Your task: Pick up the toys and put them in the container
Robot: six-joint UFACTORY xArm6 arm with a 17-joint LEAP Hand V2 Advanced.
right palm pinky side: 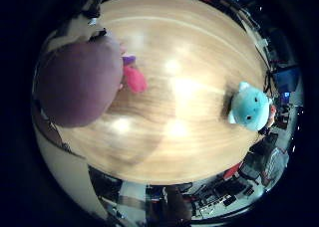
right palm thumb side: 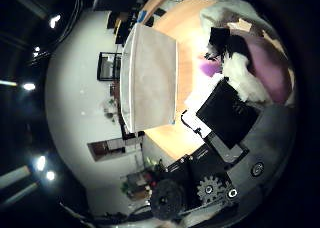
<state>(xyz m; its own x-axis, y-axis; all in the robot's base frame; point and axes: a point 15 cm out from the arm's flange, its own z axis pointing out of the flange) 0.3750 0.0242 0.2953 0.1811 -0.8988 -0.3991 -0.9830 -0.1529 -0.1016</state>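
Note:
A purple plush toy [right palm pinky side: 79, 82] with a pink part [right palm pinky side: 134, 79] fills much of the little finger side view, close to my palm and lifted above the wooden table [right palm pinky side: 189, 48]. In the thumb side view its purple and white fur [right palm thumb side: 260, 68] lies against the black and white fingers of my hand [right palm thumb side: 225, 118], which curl round it. A teal plush toy [right palm pinky side: 249, 106] sits on the table near its edge, well apart from the hand. The white container [right palm thumb side: 150, 78] stands on the table beside the hand, its side wall facing the palm.
The table's rounded edge [right palm pinky side: 164, 179] runs near the teal toy, with room clutter and chairs beyond it. The held toy casts a shadow [right palm pinky side: 132, 140] on the bare wood between the two toys.

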